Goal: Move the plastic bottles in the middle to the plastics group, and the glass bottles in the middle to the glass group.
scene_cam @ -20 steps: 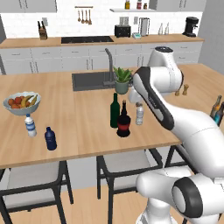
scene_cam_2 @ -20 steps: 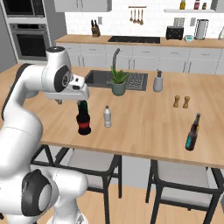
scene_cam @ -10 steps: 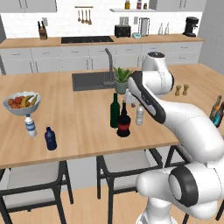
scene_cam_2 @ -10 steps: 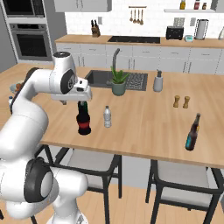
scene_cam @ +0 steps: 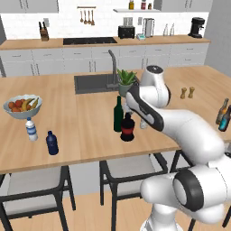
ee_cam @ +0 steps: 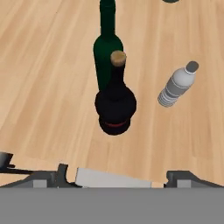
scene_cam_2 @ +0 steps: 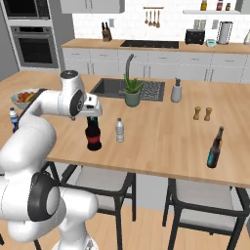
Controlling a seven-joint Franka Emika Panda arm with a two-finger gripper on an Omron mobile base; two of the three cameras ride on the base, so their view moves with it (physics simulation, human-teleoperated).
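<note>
Glossy black bottle [ee_cam: 115, 105]; ribbed clear plastic bottle [ee_cam: 176, 87]; wood counter [ee_cam: 43, 87].
</note>
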